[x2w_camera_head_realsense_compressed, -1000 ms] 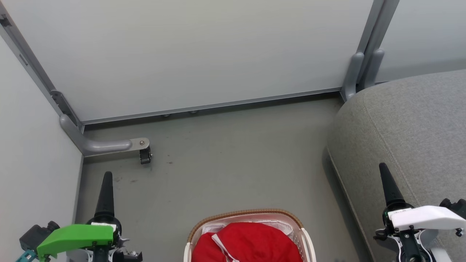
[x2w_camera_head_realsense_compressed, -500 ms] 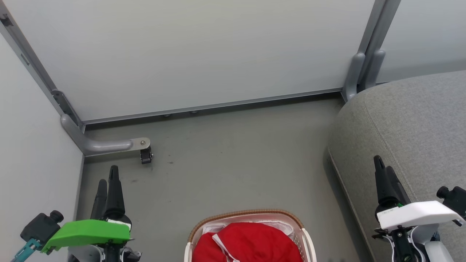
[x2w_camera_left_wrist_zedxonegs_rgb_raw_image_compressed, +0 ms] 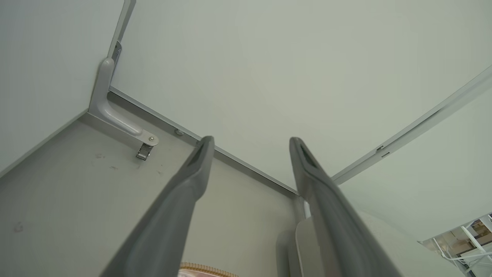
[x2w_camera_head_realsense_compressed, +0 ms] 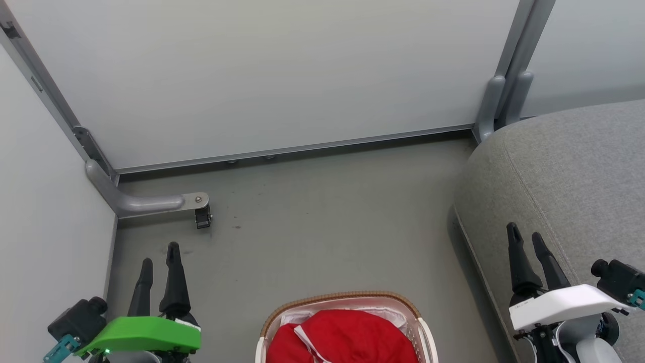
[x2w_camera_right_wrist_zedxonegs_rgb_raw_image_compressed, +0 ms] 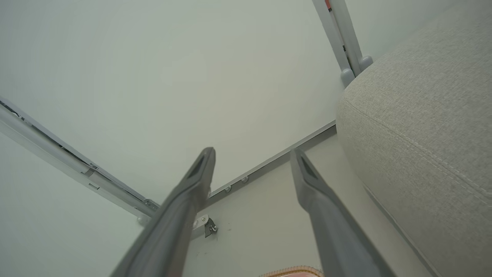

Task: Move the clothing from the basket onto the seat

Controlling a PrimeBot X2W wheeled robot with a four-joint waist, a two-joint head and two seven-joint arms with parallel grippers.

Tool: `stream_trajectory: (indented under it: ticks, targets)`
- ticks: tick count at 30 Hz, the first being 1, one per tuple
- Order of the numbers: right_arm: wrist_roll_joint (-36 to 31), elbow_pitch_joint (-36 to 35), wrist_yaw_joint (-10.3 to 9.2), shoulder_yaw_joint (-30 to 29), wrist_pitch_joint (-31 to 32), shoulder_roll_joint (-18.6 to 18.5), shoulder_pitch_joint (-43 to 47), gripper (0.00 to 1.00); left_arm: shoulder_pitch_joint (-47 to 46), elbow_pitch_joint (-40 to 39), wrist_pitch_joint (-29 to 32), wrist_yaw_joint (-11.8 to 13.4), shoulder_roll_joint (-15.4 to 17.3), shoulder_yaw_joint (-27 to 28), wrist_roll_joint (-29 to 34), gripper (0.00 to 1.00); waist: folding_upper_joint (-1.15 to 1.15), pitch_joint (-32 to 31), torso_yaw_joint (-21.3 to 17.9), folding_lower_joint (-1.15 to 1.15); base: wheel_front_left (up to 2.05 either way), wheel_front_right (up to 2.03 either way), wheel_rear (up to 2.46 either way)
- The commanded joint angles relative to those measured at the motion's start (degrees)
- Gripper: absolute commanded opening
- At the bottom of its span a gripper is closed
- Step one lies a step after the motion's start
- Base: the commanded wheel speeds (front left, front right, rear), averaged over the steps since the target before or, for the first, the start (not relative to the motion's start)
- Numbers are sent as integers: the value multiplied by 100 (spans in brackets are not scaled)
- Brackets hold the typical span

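Grey floor (x2w_camera_head_realsense_compressed: 327,227) was spread across the frame, and at bottom centre the basket (x2w_camera_head_realsense_compressed: 342,297) was seen on it, the clothing (x2w_camera_head_realsense_compressed: 347,338) heaped red inside. At lower left the left gripper (x2w_camera_head_realsense_compressed: 159,254) and at lower right the right gripper (x2w_camera_head_realsense_compressed: 525,233) were held empty, fingers parted wide. Further up, the seat (x2w_camera_head_realsense_compressed: 569,176) was seen along the right edge, and pale wall panels (x2w_camera_head_realsense_compressed: 282,75) were ranged behind.

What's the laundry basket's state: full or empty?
Loaded: red clothing with white trim mounds up inside the laundry basket to its woven rim. Pile depth cannot be told.
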Motion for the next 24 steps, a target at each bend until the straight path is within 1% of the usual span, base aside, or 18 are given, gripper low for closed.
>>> stream_trajectory:
  ticks: [1,4,11,24]
  targets:
    - [-193,-56,2,16,-61,-40,33,100,13,-45,-49,14,40,-28,244,100,0,-2,2,0,0,0,0]
    - [-435,-44,2,39,-108,-42,45,100,56,-1,-97,12,43,-57,478,100,0,-7,5,0,0,0,0]
    - [-943,-31,2,74,-216,-47,75,100,92,55,-203,55,46,-91,802,100,0,-14,18,0,0,0,0]
    - [-1708,46,2,114,-393,-54,133,100,167,276,-377,96,52,-207,1441,100,0,-26,35,0,0,0,0]
